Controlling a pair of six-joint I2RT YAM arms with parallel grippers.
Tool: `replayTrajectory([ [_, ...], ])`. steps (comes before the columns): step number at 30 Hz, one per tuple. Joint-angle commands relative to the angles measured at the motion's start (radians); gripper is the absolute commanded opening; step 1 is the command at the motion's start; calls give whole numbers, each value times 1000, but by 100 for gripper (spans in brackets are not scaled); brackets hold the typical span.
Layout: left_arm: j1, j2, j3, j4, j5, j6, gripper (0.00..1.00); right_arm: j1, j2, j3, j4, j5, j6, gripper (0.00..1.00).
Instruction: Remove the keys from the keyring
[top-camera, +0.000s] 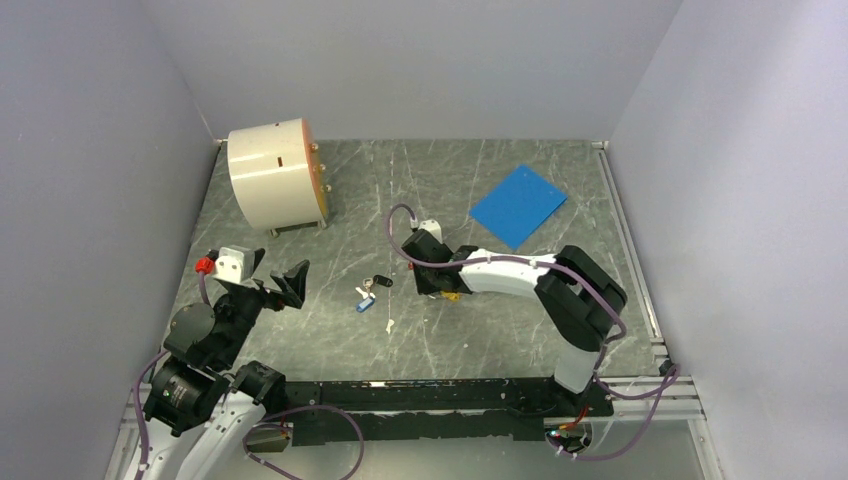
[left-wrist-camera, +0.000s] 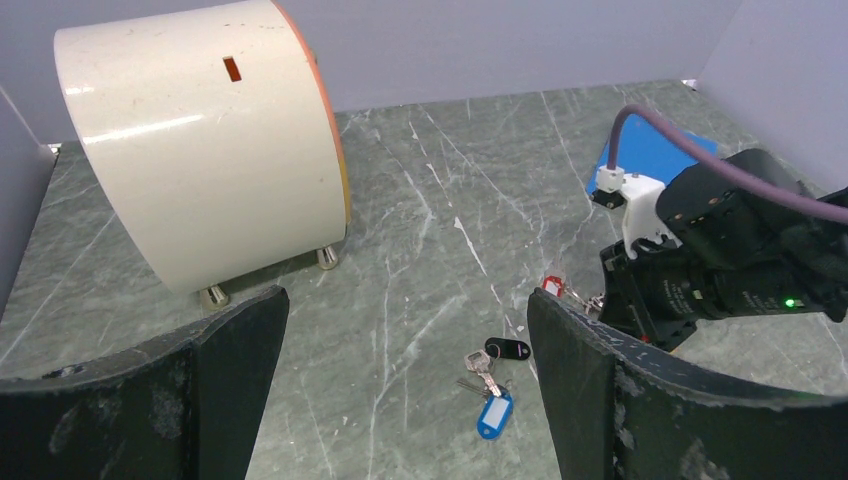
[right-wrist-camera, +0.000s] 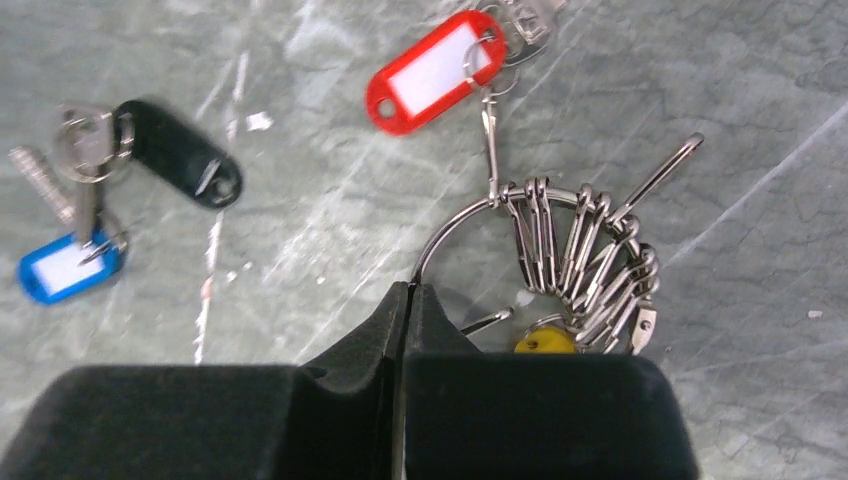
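The right gripper (right-wrist-camera: 408, 300) is pinching shut on the keyring (right-wrist-camera: 447, 228), whose wire is curving up and right from the fingertips at the bottom centre of the right wrist view. A red-tagged key (right-wrist-camera: 433, 72) is lying above the fingers, clipped to the ring. A yellow tag (right-wrist-camera: 545, 343) is peeking out just right of them. A black-tagged key (right-wrist-camera: 178, 152) and a blue-tagged key (right-wrist-camera: 62, 270) are lying loose at the left. The left gripper (left-wrist-camera: 405, 395) is standing wide open, well apart.

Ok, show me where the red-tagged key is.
Right wrist view: the red-tagged key lies just ahead of the right gripper, hooked by a clip to the keyring, with the black tag to its left.
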Motion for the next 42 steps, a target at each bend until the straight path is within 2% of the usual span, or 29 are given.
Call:
replayTrajectory([
  [1,4,-1,33,8,15,15,95,2,-121,11,10,-84,-33,0],
  [9,5,11,33,9,12,16,95,-4,-220,116,-58,-106,-142,0],
  [19,5,25,31,11,13,17,95,-43,-256,184,-77,-191,-244,0],
  [21,5,26,31,12,13,17,95,-43,-222,184,-102,-244,-291,11],
  [23,6,28,30,14,17,17,95,-40,-195,158,-90,-278,-309,15],
  [29,5,23,31,12,14,17,95,-40,-112,114,-65,-279,-190,20],
  [35,5,18,33,11,15,17,95,-46,-82,-3,74,-289,26,26],
  [37,5,17,33,11,16,18,95,-51,-78,-36,121,-297,75,29],
  [42,5,17,33,9,16,16,95,-64,-59,-95,219,-302,142,31],
])
